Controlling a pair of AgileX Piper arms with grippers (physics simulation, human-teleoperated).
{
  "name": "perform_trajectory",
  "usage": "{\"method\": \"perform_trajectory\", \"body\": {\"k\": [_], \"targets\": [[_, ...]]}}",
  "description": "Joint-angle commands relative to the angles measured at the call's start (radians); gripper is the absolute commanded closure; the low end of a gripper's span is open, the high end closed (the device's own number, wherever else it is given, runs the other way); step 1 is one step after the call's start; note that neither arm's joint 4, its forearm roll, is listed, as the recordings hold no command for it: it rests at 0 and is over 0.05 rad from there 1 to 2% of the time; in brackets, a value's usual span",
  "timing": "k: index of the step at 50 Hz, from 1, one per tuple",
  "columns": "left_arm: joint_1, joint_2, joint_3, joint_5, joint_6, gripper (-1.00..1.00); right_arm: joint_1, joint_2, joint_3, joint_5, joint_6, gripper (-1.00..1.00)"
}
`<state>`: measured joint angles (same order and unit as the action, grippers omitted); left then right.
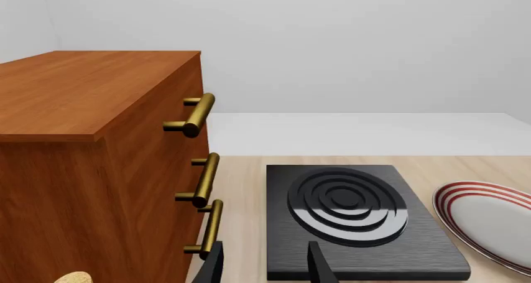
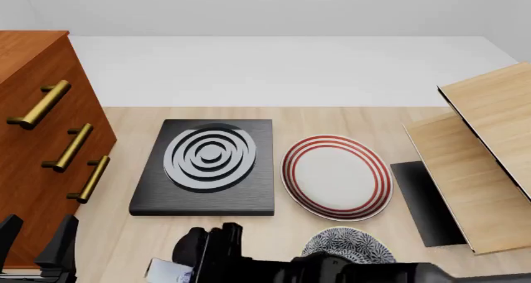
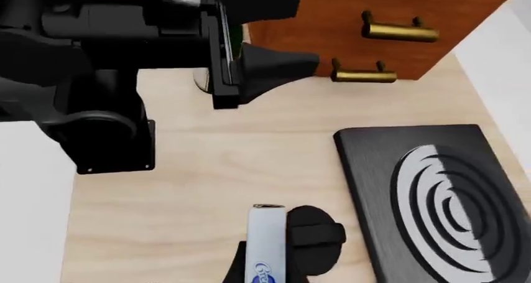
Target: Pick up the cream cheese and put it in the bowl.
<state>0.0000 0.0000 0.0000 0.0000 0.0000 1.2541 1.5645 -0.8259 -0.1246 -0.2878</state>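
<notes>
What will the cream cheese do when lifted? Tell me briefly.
Probably stiff: the cream cheese is a flat-sided carton with straight edges. Likely light, being far smaller than the bowl. It shows narrow, edge-on in the right wrist view, so it may tip if set down on edge.

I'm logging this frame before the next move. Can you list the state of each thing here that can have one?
cream cheese: upright on edge between the right gripper's fingers, not in the bowl.
bowl: on the table, partly hidden by the right arm; contents hidden.
plate: flat on the table, nothing on it.
stove burner: flat, nothing on it.
cabinet drawers: all appear shut.
right gripper: closed on the carton.
left gripper: open, holding nothing.
</notes>
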Motion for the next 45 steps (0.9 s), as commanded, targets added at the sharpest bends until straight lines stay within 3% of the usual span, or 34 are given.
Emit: {"method": "perform_trajectory", "body": {"k": [1,15,45], "targets": [[0.0,0.0,0.0,0.0,0.0,-1.0,-0.046,-0.195,0.065,0.013,0.027,1.0],[0.0,0.0,0.0,0.0,0.0,-1.0,-0.164,-0.411,0.154,0.044,0.054,1.0],[0.0,0.0,0.0,0.0,0.0,-1.0,-0.359,-0.668,0.363,0.067,0.128,1.0]]}}
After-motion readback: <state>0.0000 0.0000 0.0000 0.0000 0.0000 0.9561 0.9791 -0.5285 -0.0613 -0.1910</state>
